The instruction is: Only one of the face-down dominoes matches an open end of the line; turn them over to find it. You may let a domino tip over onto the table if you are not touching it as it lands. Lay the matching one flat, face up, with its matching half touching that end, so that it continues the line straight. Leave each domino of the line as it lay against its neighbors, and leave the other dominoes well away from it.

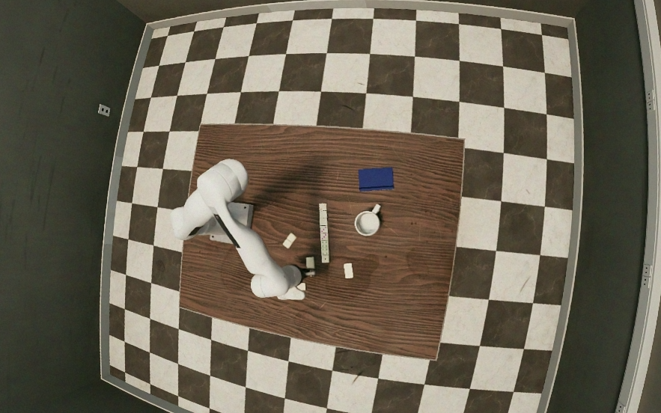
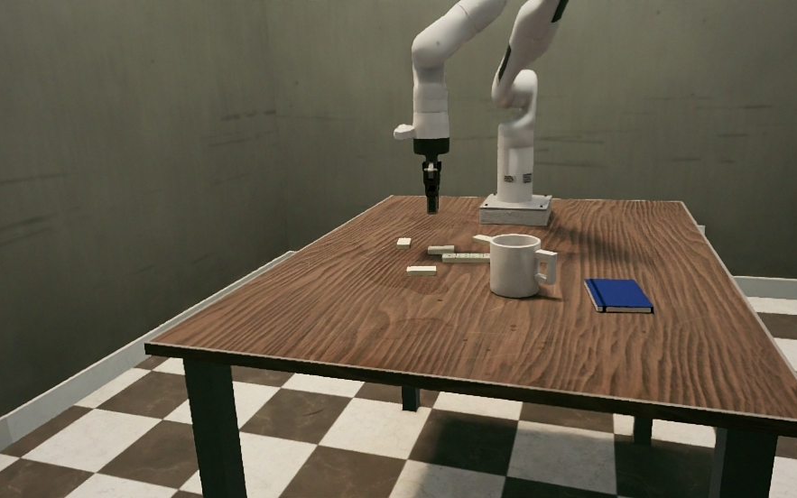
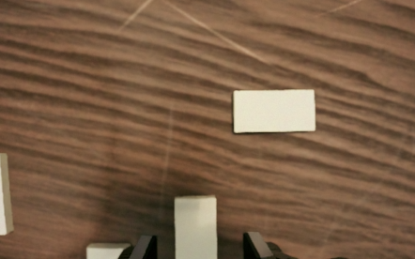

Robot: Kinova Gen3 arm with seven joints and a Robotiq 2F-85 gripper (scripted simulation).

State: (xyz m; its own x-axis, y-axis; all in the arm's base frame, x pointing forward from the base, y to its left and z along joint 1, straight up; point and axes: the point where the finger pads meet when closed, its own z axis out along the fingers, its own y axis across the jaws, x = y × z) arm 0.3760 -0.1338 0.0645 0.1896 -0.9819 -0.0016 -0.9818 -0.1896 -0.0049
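Blank pale domino (image 3: 195, 227) on bench (image 3: 118, 94), seen between fingertips of open hand (image 3: 200, 241). Second blank domino (image 3: 274, 111) lies beyond, crosswise

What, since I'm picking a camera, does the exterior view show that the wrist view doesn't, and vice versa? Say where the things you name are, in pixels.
Exterior only: white mug (image 1: 367, 225) (image 2: 514, 269), blue rectangular notebook (image 1: 376, 179) (image 2: 619, 293).
Wrist only: the gap between the black fingertips, seen face-on.
Both: brown wooden table (image 1: 399, 307) (image 2: 450, 346) (image 3: 118, 94), three loose cream rectangular dominoes (image 1: 348, 271) (image 2: 421, 271) (image 3: 274, 111), part of the hand (image 1: 311, 273) (image 2: 431, 210) (image 3: 200, 244).
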